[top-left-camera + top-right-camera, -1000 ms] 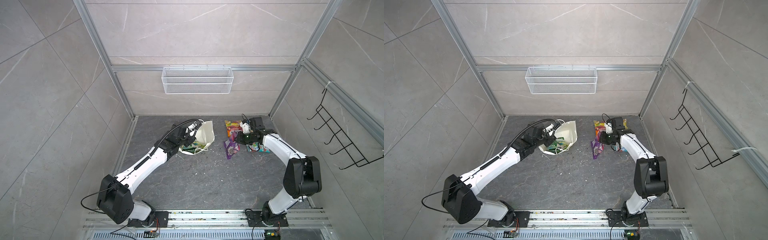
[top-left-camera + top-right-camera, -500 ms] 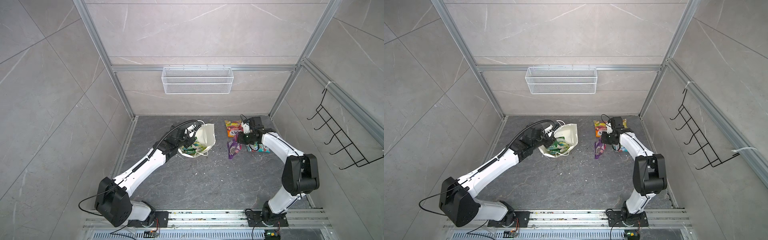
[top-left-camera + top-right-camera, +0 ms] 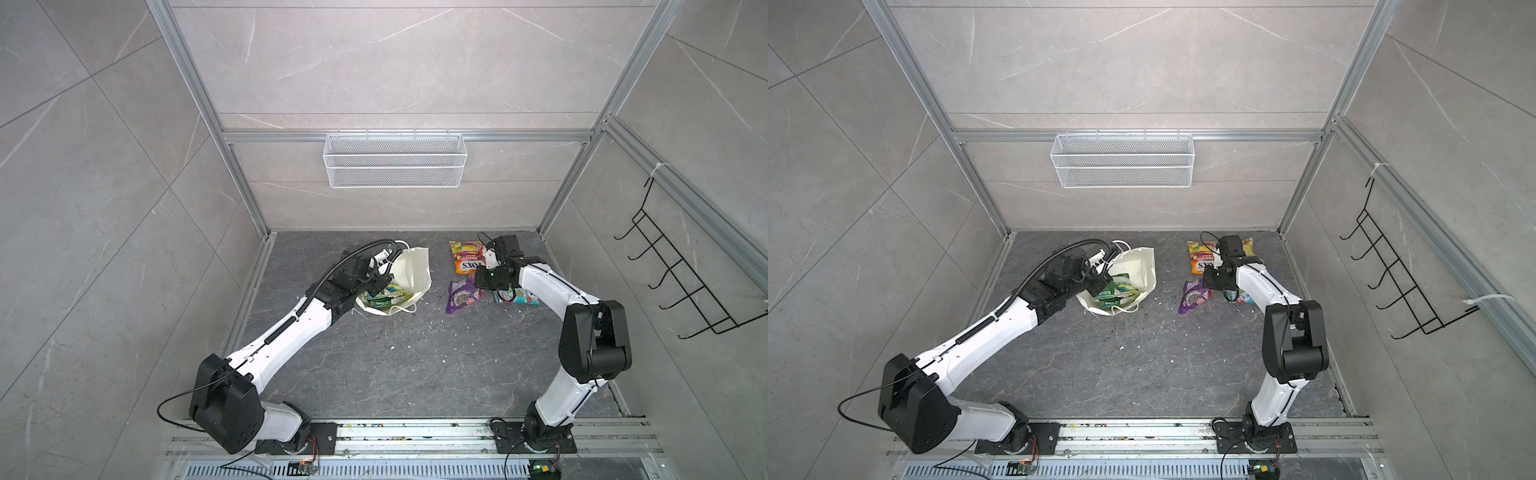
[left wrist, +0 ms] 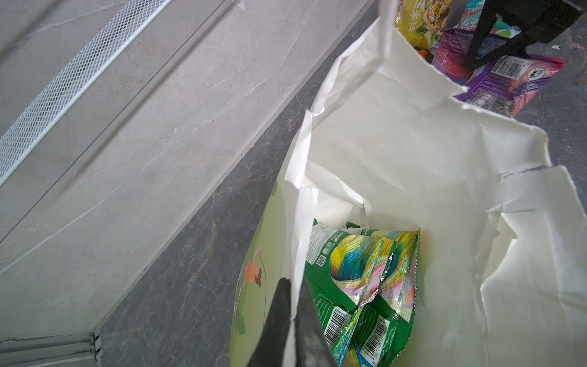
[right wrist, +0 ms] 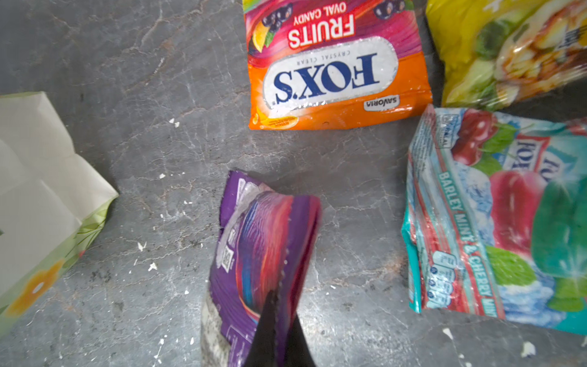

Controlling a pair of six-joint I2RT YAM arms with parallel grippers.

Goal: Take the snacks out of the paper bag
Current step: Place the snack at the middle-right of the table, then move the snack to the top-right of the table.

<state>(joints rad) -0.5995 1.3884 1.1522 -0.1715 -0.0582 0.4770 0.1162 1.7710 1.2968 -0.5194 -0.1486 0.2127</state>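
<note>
Glossy snacks (image 5: 333, 70), probably plastic; paper bag (image 4: 413, 159)

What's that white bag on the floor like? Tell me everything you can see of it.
The paper bag is crumpled white paper inside, pale green with flowers outside, with white cord handles and a ragged, torn rim. It sits on the dark floor, mouth gaping open, green packets inside. The left gripper is shut on one wall's edge.

"FOX'S" on orange packet (image 5: 336, 73)

Left hand (image 4: 293, 295) clamped, right hand (image 5: 281, 314) clamped
</note>
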